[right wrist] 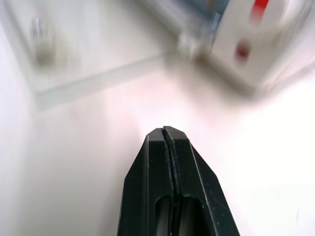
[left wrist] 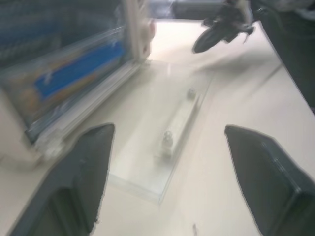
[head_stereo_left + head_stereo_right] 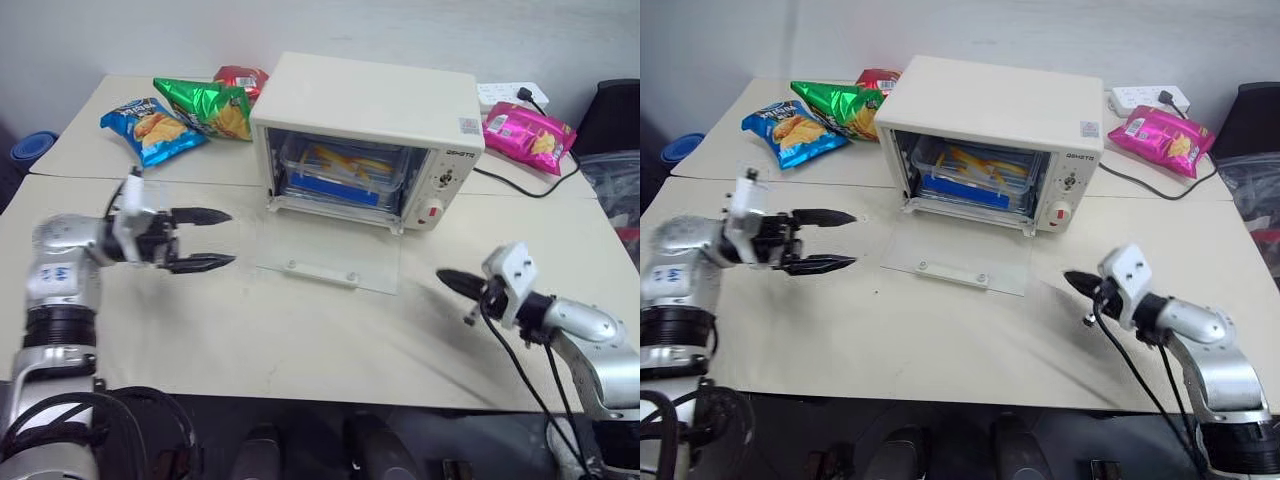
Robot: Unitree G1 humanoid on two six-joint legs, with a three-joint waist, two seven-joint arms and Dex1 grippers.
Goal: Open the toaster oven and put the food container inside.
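Black fingers are what I meet first on both sides. My right gripper point(image 3: 1074, 281) hangs low over the cream table point(image 3: 300, 340), its jaws pressed together with nothing between them. My left gripper point(image 3: 212, 240) hovers on the other side, jaws spread wide and empty, pointing across toward the oven.

Between them and a little farther out, the glass door point(image 3: 330, 255) lies folded flat on the tabletop, its bar handle on the near edge. Beyond it stands the toaster oven point(image 3: 370, 110), and the food container point(image 3: 340, 170) sits inside the cavity with its fries and blue clip visible through the opening. By my judgement the placing is done.

The risks I see from here: the door juts out toward both arms, so a careless sweep inward could strike its edge and drag the oven. If I shut it, the container may sit too near the front and jam it.

Farther back lie the blue crisp bag point(image 3: 150, 127), green bag point(image 3: 208, 105) and pink bag point(image 3: 528, 132).
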